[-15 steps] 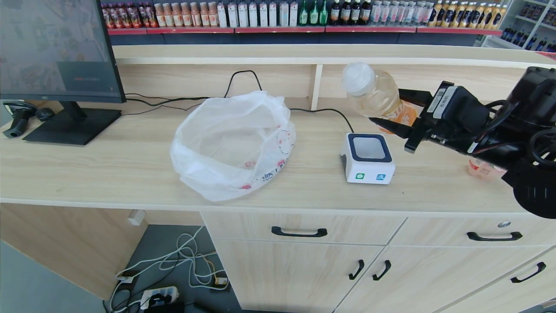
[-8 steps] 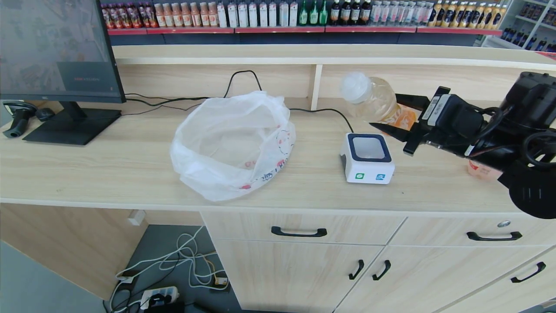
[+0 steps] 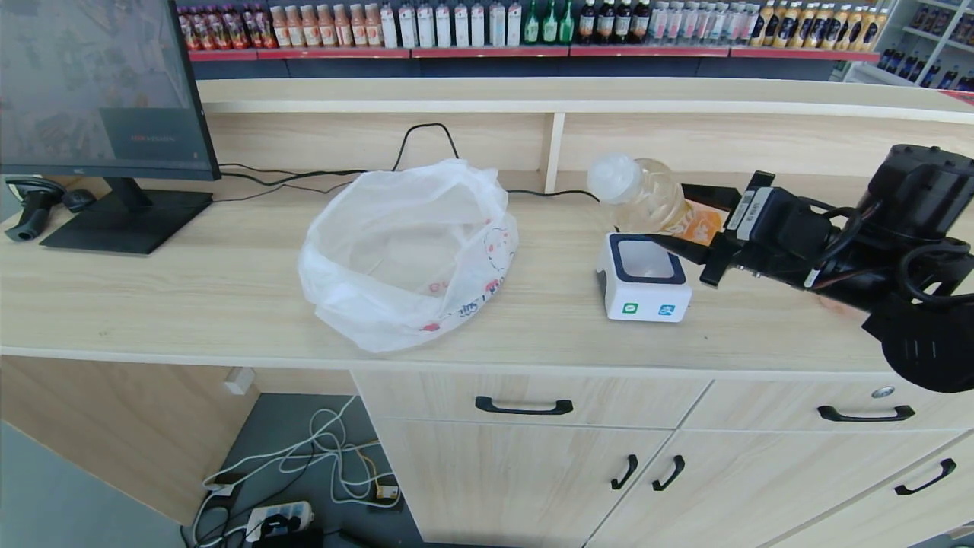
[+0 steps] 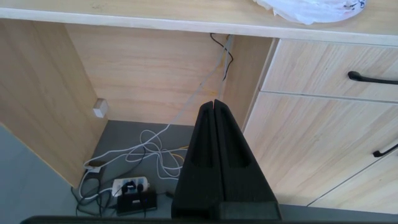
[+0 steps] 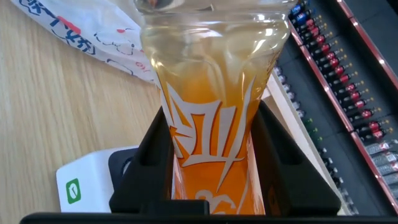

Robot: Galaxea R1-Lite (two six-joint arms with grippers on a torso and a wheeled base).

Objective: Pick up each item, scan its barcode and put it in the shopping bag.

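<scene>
My right gripper (image 3: 682,217) is shut on a clear drink bottle (image 3: 647,199) with an orange label and a white cap, held on its side just above and behind the white barcode scanner (image 3: 644,276) on the counter. In the right wrist view the bottle (image 5: 208,118) sits between the black fingers (image 5: 146,155), with the scanner (image 5: 96,180) below it. The white shopping bag (image 3: 407,247) lies open left of the scanner. My left gripper (image 4: 215,109) is shut and empty, hanging below the counter edge in front of the cabinets.
A monitor (image 3: 99,91) on a black stand occupies the counter's back left, with a handheld scanner (image 3: 30,205) beside it. Black cables (image 3: 411,141) run behind the bag. Another pink-labelled item (image 3: 841,304) sits behind my right arm. Drawers (image 3: 525,403) front the counter.
My right gripper has lowered the bottle and carried it slightly left, bringing it down close over the scanner. The bag and the scanner have stayed put.
</scene>
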